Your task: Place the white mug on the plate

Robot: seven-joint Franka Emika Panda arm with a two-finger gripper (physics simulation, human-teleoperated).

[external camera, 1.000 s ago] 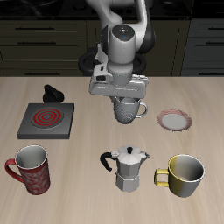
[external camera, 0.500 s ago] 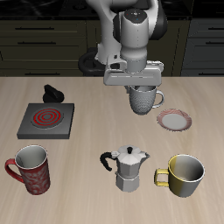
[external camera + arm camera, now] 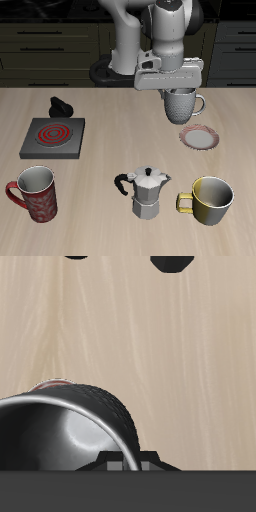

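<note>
My gripper [image 3: 181, 92] is shut on the rim of the white mug [image 3: 183, 107], a pale grey-white speckled mug with a loop handle. It hangs upright in the air, a little behind and above the plate [image 3: 201, 137]. The plate is small, round and white with a reddish-pink rim, and lies flat on the table. In the wrist view the mug [image 3: 70, 431] fills the near field, its dark interior open towards the camera, and a sliver of the plate's reddish rim [image 3: 57, 382] peeks past it.
A yellow mug [image 3: 209, 199] and a silver moka pot [image 3: 148, 192] stand near the front edge. A red-patterned mug [image 3: 33, 193] stands at the front corner. A grey burner with red rings [image 3: 54, 136] and a black object [image 3: 61, 106] lie farther back.
My gripper has carried the white mug sideways towards the plate and slightly higher. The other things have not moved.
</note>
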